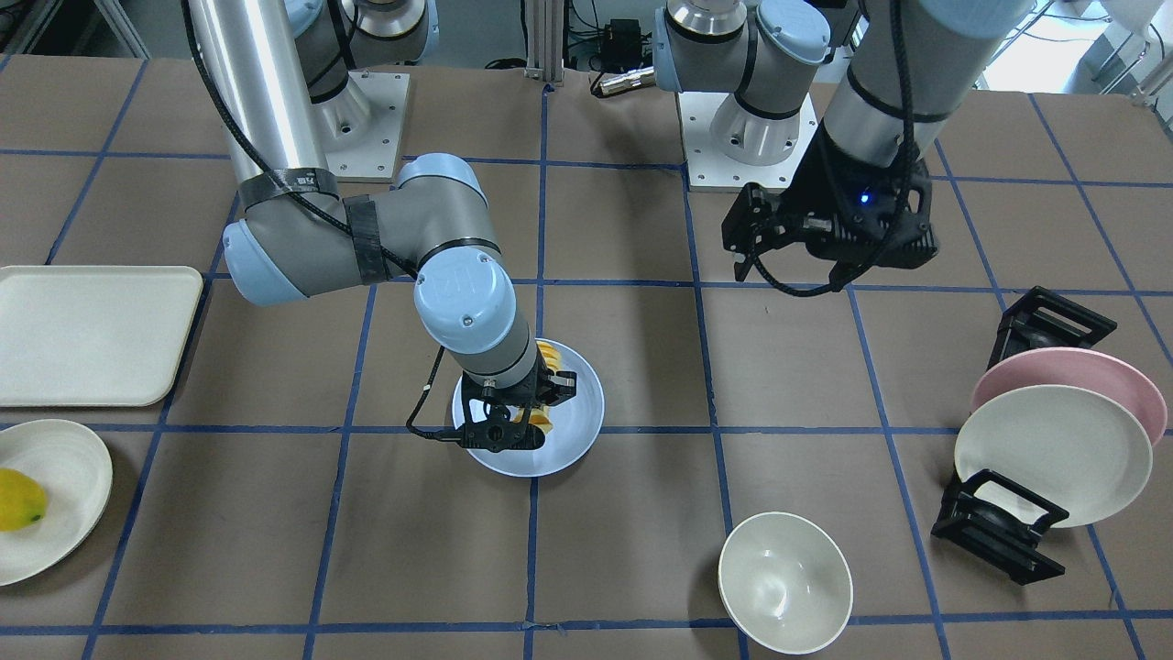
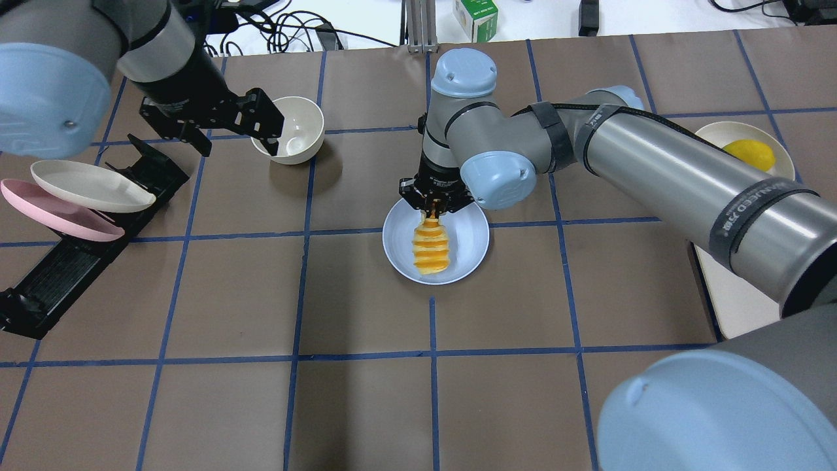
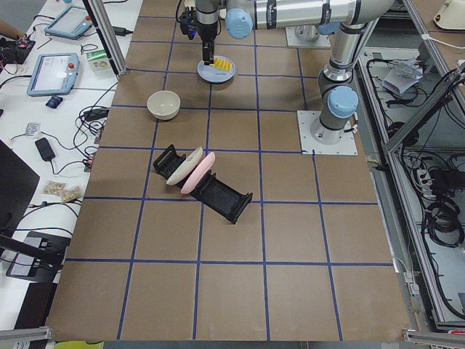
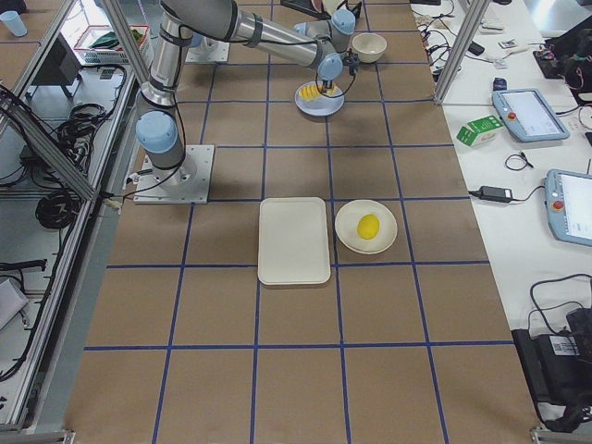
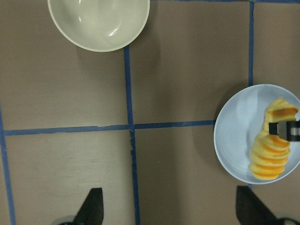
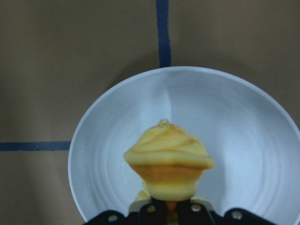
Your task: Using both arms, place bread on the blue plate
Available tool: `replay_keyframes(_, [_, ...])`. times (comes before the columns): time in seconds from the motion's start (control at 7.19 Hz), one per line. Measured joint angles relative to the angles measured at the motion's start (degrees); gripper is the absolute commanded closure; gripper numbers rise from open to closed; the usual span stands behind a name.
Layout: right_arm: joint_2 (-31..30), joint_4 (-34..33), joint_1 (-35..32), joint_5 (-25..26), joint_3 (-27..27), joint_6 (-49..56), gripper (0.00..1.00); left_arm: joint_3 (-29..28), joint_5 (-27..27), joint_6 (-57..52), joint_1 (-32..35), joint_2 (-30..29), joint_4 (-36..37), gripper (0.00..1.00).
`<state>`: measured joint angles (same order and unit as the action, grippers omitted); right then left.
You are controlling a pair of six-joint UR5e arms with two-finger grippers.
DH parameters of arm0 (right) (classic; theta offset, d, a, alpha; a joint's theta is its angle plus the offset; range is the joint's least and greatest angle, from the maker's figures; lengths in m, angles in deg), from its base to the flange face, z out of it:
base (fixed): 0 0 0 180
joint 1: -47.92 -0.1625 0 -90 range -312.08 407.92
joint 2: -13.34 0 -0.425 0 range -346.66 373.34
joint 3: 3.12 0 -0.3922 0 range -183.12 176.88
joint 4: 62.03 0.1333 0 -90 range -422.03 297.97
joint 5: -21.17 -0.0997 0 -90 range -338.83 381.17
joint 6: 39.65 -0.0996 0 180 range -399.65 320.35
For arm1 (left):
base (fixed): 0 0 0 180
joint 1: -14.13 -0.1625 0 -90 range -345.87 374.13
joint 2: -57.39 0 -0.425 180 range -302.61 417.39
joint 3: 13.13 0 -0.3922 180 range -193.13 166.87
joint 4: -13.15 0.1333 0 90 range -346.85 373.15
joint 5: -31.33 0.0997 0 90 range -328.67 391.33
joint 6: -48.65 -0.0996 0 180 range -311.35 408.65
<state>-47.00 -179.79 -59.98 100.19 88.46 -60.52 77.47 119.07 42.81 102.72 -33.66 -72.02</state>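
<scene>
Hazard: your right claw (image 2: 437, 208), clamped on the bread (image 2: 431, 247)'s end, could drag it off the blue plate (image 2: 402, 239); left claw (image 2: 234, 139) apart.

Grey metal arms (image 2: 654, 163) (light-blue caps (image 2: 465, 72))

Blue plate (image 2: 471, 248) hemmed in on two sides.
The right gripper (image 2: 433, 210) and its forearm (image 2: 654, 163) hang over the plate's far and right sides; bare table (image 2: 353, 209) lies open toward the cream bowl (image 2: 301, 124) on the left.
</scene>
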Motion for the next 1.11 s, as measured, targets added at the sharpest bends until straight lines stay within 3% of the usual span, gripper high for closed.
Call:
replay_keyframes(0.14, [0.3, 0.3, -0.4, 0.0, 0.0, -0.1, 0.26, 0.0, 0.2, -0.7, -1.5, 2.2, -1.6, 0.0])
replay_keyframes(0.28, [0.4, 0.5, -0.7, 0.1, 0.1, -0.2, 0.11, 0.3, 0.0, -0.6, -2.7, 3.5, -2.5, 0.0])
replay_keyframes(0.42, [0.4, 0.6, -0.9, 0.1, 0.1, -0.2, 0.05, 0.5, -0.3, -0.2, -3.1, 3.8, -2.7, 0.0])
replay_keyframes(1.11, [-0.6, 0.9, -0.4, 0.9, 0.6, 1.0, 0.0, -2.2, -0.7, 2.9, -0.8, 0.9, -0.7, 0.0])
